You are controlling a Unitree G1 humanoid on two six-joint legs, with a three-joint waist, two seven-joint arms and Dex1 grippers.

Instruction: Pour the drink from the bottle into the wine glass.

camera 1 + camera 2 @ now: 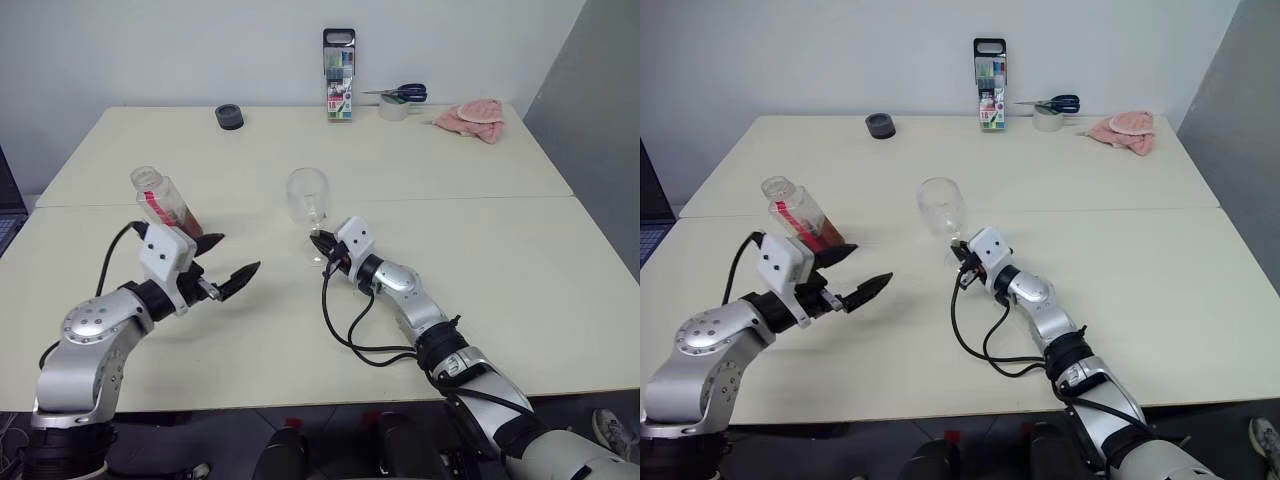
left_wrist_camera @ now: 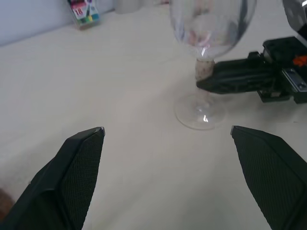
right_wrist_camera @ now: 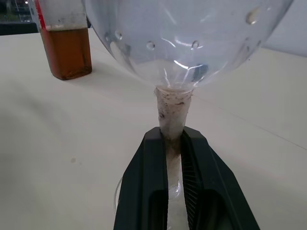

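The wine glass [image 1: 307, 195] stands upright mid-table, its bowl empty. My right gripper [image 1: 322, 245] is shut on its thin stem [image 3: 171, 112], just above the round foot [image 2: 199, 115]. The bottle [image 1: 160, 198] stands on the table at the left, with a red-and-white label and the amber drink [image 3: 66, 55] in its lower part. My left gripper [image 1: 235, 252] hovers open just in front of and beside the bottle, without touching it. It points toward the glass, and nothing lies between its fingers [image 2: 84, 153].
Along the far edge are an upright pack of coloured markers [image 1: 339, 75], a black round lid [image 1: 229, 116], scissors lying on a tape roll [image 1: 400, 97] and a pink cloth [image 1: 472, 118]. A black cable [image 1: 350, 335] loops on the table by my right arm.
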